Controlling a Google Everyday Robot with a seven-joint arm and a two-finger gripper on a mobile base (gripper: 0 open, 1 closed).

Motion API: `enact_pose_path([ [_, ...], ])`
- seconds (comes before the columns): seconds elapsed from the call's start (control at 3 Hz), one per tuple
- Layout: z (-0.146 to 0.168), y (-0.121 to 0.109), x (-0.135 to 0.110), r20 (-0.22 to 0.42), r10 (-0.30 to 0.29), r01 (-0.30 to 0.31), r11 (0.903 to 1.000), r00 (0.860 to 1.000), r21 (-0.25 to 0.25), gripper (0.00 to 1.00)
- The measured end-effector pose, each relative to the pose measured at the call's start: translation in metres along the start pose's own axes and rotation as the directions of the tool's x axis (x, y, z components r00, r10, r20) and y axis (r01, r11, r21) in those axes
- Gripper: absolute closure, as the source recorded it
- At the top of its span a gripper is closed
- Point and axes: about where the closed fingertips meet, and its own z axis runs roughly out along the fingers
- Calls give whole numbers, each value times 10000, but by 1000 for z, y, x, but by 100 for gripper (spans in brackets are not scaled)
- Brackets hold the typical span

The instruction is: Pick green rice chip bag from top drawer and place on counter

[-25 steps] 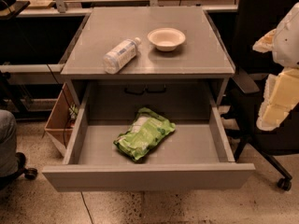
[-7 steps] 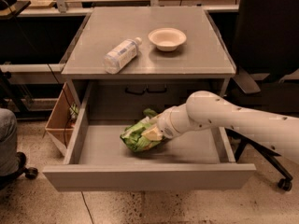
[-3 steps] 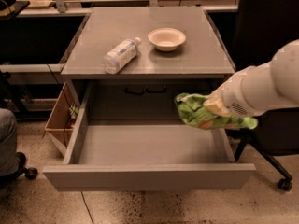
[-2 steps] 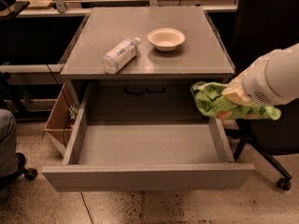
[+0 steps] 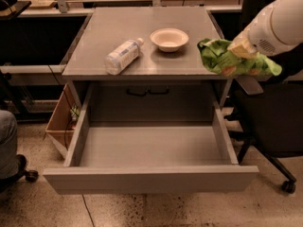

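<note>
gripper hovering at the right edge of the counter | seemingly clamping green rice chip bag aloft | top drawer standing open | bottle, bowl sitting on counter

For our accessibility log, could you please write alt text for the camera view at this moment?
The robot's gripper holds the green rice chip bag in the air at the right edge of the counter, while the top drawer below stands open. A plastic bottle on its side and a bowl rest on the counter.
</note>
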Motion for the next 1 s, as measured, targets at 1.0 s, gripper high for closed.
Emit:
enact_pose_path([
  [1.0,160,-14,-65,1275,-372,509,9931,9911,-1058,100],
])
